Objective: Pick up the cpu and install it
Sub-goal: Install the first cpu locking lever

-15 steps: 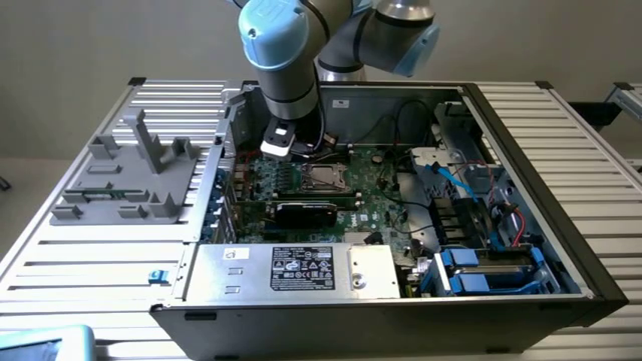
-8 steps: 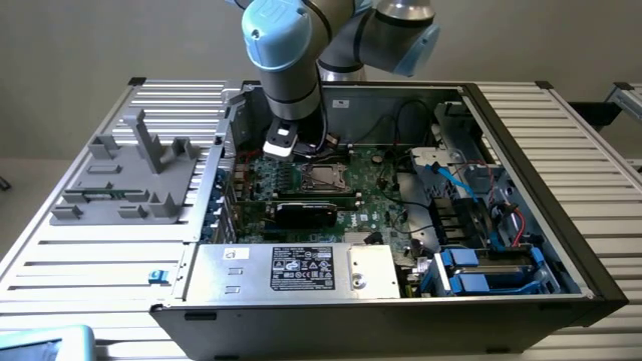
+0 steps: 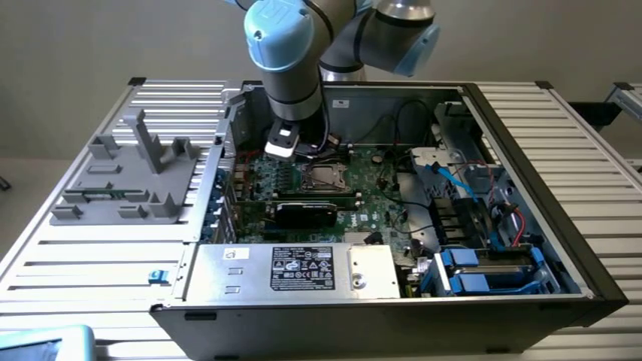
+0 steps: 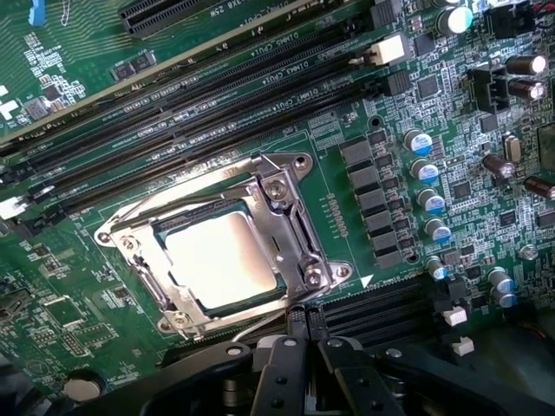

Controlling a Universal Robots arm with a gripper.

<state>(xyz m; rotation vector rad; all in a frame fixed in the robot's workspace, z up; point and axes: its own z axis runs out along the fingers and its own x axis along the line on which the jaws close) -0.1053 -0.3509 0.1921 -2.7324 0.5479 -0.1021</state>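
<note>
Silver-beige and shiny, the cpu (image 4: 224, 260) lies flat inside the metal socket frame (image 4: 277, 184), square to it, with the frame's rails around all four sides. The wrist view gives this up close. It also shows the gripper (image 4: 305, 334) just beside one edge of the frame, its two black fingers pressed together with nothing between them and clear of the chip. Long black memory slots (image 4: 217, 95) run along the far side of the frame from the gripper. A row of blue-topped capacitors (image 4: 425, 169) stands near another side, all on the green circuit board (image 4: 87, 43).

The exterior view takes in the wider scene. The arm (image 3: 286, 45), grey with pale blue joints, reaches down into an open computer case (image 3: 401, 316) and ends just above the socket frame. Well apart from the frame, along the case's near wall, sits a boxy metal power supply (image 3: 291, 267) with a black label. Blue drive trays (image 3: 482, 274) are in the corner towards the exterior view's right. Outside the case, towards the exterior view's left of the frame, a grey plastic fixture (image 3: 131, 173) with upright posts rests on a ribbed metal table (image 3: 90, 263). A plain grey-beige wall (image 3: 101, 37) stands behind.
</note>
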